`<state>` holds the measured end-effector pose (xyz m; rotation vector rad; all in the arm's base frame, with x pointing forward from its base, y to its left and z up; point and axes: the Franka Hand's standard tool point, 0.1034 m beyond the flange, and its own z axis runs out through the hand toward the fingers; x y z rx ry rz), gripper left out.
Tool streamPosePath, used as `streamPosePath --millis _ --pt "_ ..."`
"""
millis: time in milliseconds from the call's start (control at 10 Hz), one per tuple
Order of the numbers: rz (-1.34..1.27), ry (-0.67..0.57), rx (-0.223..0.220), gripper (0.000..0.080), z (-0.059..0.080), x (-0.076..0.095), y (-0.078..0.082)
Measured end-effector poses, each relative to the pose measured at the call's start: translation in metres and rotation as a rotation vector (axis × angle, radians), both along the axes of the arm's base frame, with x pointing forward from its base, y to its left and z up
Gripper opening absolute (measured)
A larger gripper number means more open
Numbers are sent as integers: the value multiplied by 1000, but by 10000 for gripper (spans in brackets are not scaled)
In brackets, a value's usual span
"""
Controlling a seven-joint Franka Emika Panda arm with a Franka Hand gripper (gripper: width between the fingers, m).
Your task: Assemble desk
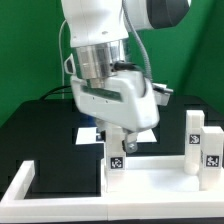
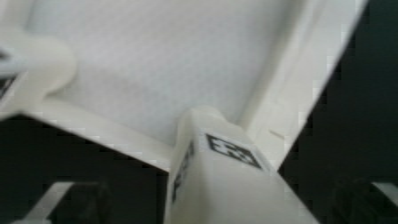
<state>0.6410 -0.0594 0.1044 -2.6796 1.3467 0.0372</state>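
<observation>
The white desk tabletop (image 1: 150,186) lies flat at the front of the black table, rim up. Its ribbed inner face (image 2: 169,70) and rim wall (image 2: 294,75) fill the wrist view. My gripper (image 1: 119,141) is open around a short square white leg (image 1: 117,160) with a black-and-white tag. The leg stands upright at the tabletop's corner on the exterior view's left. In the wrist view the leg (image 2: 222,165) runs between my dark fingers (image 2: 80,205), with the gripper (image 2: 222,212) open around it. Two more tagged legs (image 1: 195,126) (image 1: 212,150) stand upright at the tabletop's right end.
The marker board (image 1: 92,134) lies flat on the black table behind the tabletop, partly under my arm. A white border strip (image 1: 16,186) edges the table at the exterior view's front left. A green backdrop stands behind.
</observation>
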Motion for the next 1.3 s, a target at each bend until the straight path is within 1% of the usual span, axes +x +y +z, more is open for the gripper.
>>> streamPosePath --millis 100,200,400,500,600,700,800,900,1000,1100,1200,1300 --pt "110 -3 4 641 0 -1 1" --pt "168 -11 -2 648 0 -1 0" --pt "310 -31 -8 649 0 -1 0" --pt "444 -35 -36 649 1 -1 -2" --pt "680 -37 -98 649 6 4 -4" --pt "854 -60 -134 649 10 11 -3" --pt "919 -88 -152 649 10 15 0" --pt "865 -81 -148 649 9 14 -1" --pt "865 -81 -148 504 9 14 -1" --pt "798 -77 -144 368 9 14 -1" --pt "715 -70 -142 368 9 14 -1" --pt "656 -65 -140 288 9 14 -2"
